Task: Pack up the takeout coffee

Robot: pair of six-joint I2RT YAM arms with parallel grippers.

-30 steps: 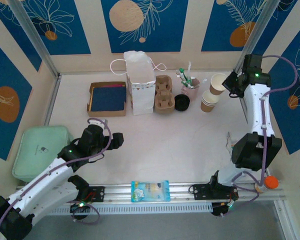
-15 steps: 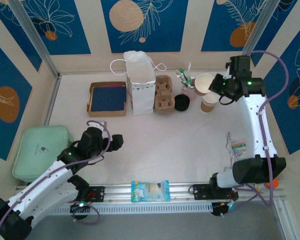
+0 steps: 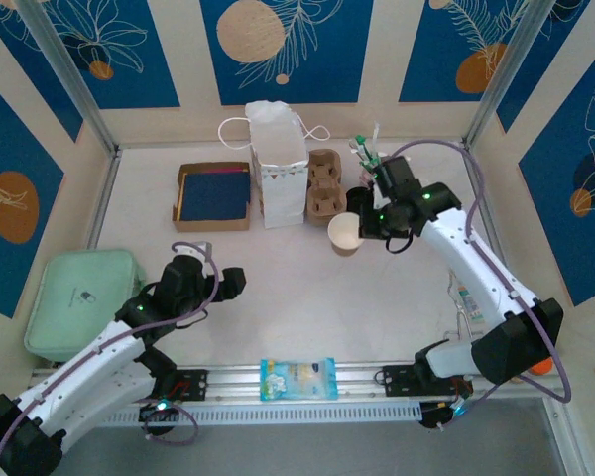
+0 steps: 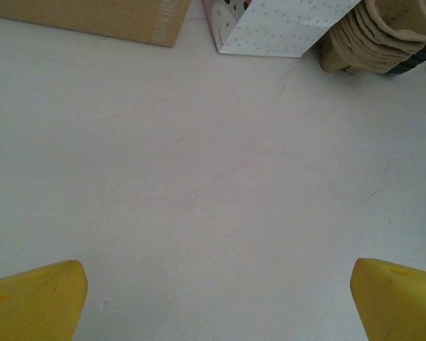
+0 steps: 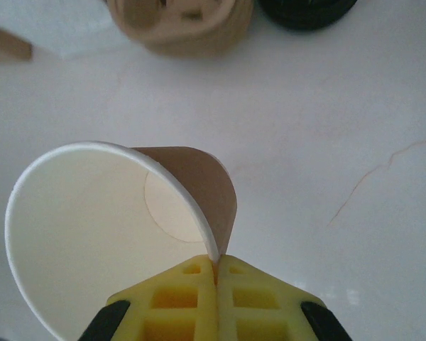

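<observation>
A white, faintly veined table (image 3: pixel 307 297) carries everything. At its left edge sits a mint-green lidded plastic box (image 3: pixel 79 297). Along the far side stand a tall white paper bag with cord handles (image 3: pixel 278 164), a flat brown cardboard tray with a navy inside (image 3: pixel 213 195) to the left of the bag, and a moulded tan pulp cup carrier (image 3: pixel 323 186) just beside the bag on its right. A light-blue snack packet (image 3: pixel 297 378) lies on the near rail.

The small kraft-brown paper cup (image 3: pixel 345 234) with a white rim and inside hangs tilted just in front of the carrier, its mouth turned up and to the left. The right gripper (image 5: pixel 216 264) has its yellow fingers pinched tight on the cup's wall at the rim. The cup's base is clear of the table.

The left gripper (image 4: pixel 216 298) hovers over bare table well to the left, jaws spread wide and holding nothing.
</observation>
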